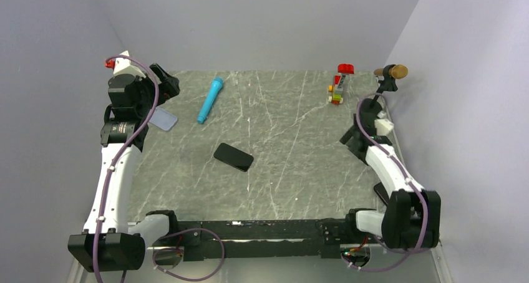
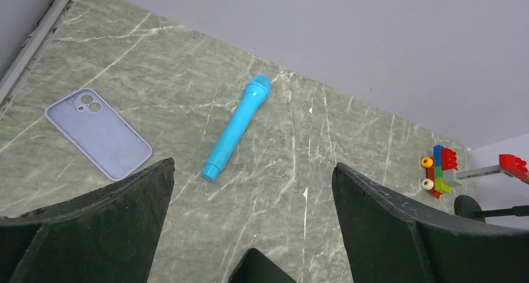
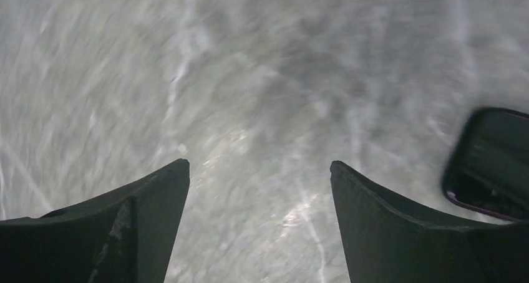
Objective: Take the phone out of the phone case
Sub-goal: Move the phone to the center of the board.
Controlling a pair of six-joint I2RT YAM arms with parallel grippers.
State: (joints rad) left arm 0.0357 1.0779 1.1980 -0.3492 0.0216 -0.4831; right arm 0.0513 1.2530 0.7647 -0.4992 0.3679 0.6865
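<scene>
Black fingers (image 2: 106, 233) of the left gripper (image 2: 252, 167) fill the bottom of the left wrist view, spread wide with nothing held between them. Beyond them the phone case (image 2: 98, 133) lies flat near the table's left edge, its camera cutout at the far corner, and nothing grips it. Just right of it lies a bright blue toy microphone, not touching it. A black phone (image 1: 234, 157) lies alone near the middle of the table, well apart from the case. At the far right stands a small toy-brick build (image 1: 337, 90). The right gripper (image 3: 259, 167) hangs low over the stone, its jaws apart and holding nothing. A second dark slab (image 3: 493, 164) lies beside its right finger, possibly another phone, though the view is blurred.
</scene>
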